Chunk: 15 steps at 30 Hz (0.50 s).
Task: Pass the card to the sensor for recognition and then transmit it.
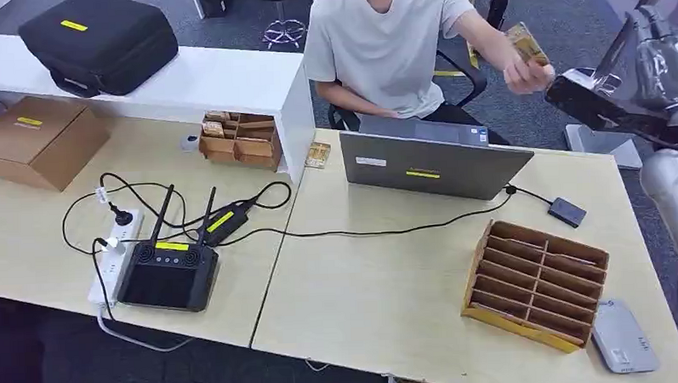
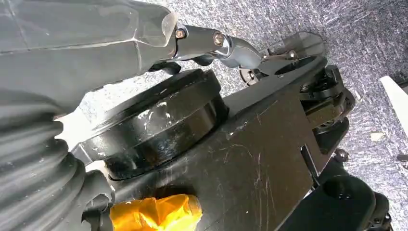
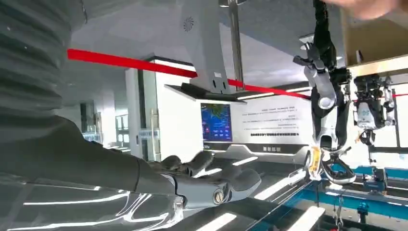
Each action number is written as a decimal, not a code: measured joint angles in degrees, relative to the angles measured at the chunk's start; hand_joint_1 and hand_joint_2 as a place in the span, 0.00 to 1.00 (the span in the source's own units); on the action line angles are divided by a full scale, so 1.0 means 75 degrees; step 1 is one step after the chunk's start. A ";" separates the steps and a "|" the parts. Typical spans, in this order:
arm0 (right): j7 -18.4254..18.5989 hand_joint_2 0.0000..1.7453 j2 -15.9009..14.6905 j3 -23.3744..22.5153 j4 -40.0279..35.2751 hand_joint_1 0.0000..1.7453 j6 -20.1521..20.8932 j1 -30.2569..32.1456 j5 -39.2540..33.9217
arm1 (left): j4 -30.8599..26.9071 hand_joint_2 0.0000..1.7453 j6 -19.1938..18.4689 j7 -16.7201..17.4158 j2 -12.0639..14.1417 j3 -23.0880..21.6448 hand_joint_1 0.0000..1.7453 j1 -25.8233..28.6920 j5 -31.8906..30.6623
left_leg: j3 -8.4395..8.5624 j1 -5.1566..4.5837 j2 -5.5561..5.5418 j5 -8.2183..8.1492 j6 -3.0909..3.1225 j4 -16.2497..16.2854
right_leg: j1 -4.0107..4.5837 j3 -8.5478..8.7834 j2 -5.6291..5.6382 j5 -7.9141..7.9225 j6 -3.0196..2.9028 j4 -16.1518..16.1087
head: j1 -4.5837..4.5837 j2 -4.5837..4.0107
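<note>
The card (image 1: 528, 43) is in the person's hand (image 1: 531, 74), past the far right corner of the bench (image 1: 382, 301), just beside my raised right hand (image 1: 604, 93), so I judge the handover is finishing or already done. My right fingers (image 3: 211, 180) lie stretched out with nothing in them, and I cannot tell how my left hand (image 2: 211, 43) sits. The grey sensor (image 1: 621, 335) at the near right corner has no card on it.
</note>
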 joint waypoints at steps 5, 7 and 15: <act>-0.0099 1.00 0.0015 -0.0012 0.0009 0.00 -0.0020 0.0001 -0.0017 | 0.0000 1.00 -0.0003 0.0000 0.0003 0.0000 0.00 0.0000 0.0000 | -0.0001 0.0000 0.0000 0.0000 0.0000 0.0000 | 0.0000 -0.0001 0.0000 0.0000 0.0000 -0.0001 | 0.0000 0.0000; -0.0181 1.00 0.0015 -0.0029 0.0017 0.00 -0.0061 0.0003 -0.0026 | 0.0000 1.00 -0.0003 -0.0003 0.0003 0.0000 0.00 0.0000 0.0006 | -0.0001 0.0000 0.0000 0.0000 0.0000 0.0000 | 0.0000 -0.0001 0.0000 0.0000 0.0000 -0.0002 | 0.0000 0.0000; -0.0207 1.00 -0.0157 -0.0061 -0.0029 0.00 -0.0245 0.0081 0.0224 | 0.0000 1.00 0.0003 -0.0026 0.0003 0.0026 0.00 0.0039 0.0122 | -0.0002 -0.0001 -0.0002 0.0000 0.0000 0.0001 | -0.0001 -0.0003 -0.0002 0.0000 0.0000 -0.0003 | 0.0003 0.0000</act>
